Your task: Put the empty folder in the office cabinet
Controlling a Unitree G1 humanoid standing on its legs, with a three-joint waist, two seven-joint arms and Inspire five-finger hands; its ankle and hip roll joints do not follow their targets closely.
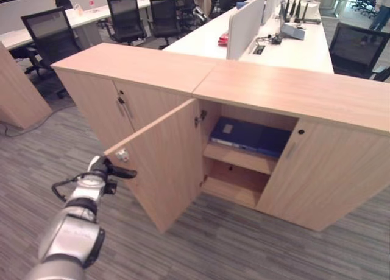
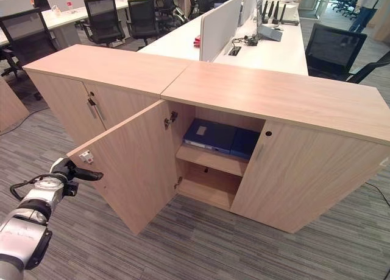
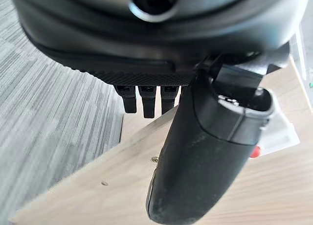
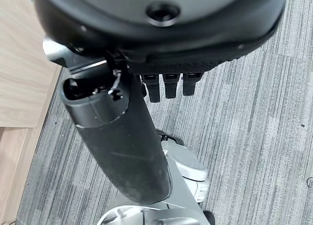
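A blue folder [image 1: 250,137] lies flat on the upper shelf inside the light wood office cabinet [image 1: 292,91]. The cabinet's left door [image 1: 164,164] stands swung wide toward me; its right door [image 1: 329,176] is closed. My left hand [image 1: 105,167] is at the outer edge of the open door, just below a small white latch [image 1: 122,155], its fingers relaxed and holding nothing. In the left wrist view the left hand [image 3: 205,161] has the door's wood face and the latch [image 3: 281,134] just past it. My right hand [image 4: 122,146] hangs over grey carpet, fingers straight, holding nothing.
A second cabinet [image 1: 122,67] with closed doors adjoins on the left. A lower shelf [image 1: 234,192] sits under the folder. Behind stand white desks [image 1: 286,49] with dividers and black office chairs [image 1: 52,33]. A person [image 1: 382,12] stands at the far back right. Grey carpet [image 1: 244,249] lies in front.
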